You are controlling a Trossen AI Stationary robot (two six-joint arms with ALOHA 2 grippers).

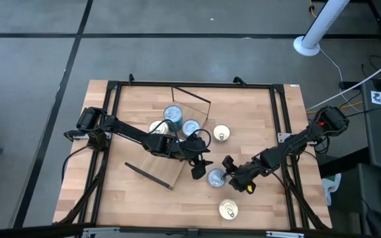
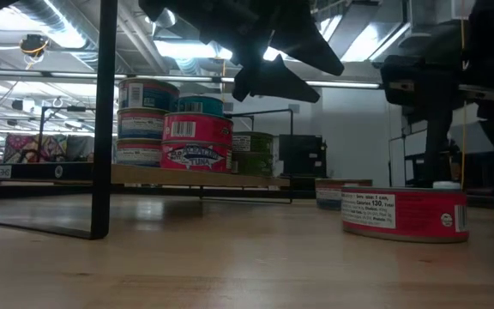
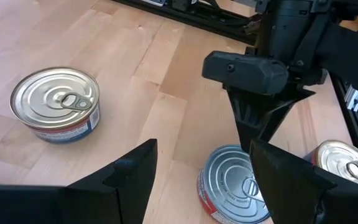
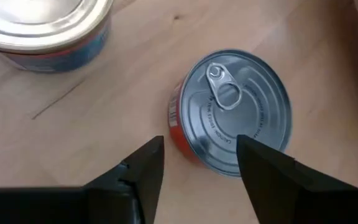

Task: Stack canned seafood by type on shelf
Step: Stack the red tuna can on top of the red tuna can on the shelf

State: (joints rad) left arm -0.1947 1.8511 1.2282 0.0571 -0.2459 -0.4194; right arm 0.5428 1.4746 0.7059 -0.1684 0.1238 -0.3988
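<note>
The shelf, a light board in a dark bar frame, stands left of the table's middle with several tins stacked on it. A silver-topped, red-labelled tin stands on the table near the shelf's right corner. My left gripper hovers open above and left of that tin. My right gripper is open at the tin's right side, its fingertips over the tin's rim; I see no touch. One tin stands farther back, and a gold-lidded one stands nearer.
Dark frame bars run along the table's edges. A dark bar of the shelf's end frame stands at its near left. In the low view a frame post stands close at the left. Bare wood lies at the table's near left.
</note>
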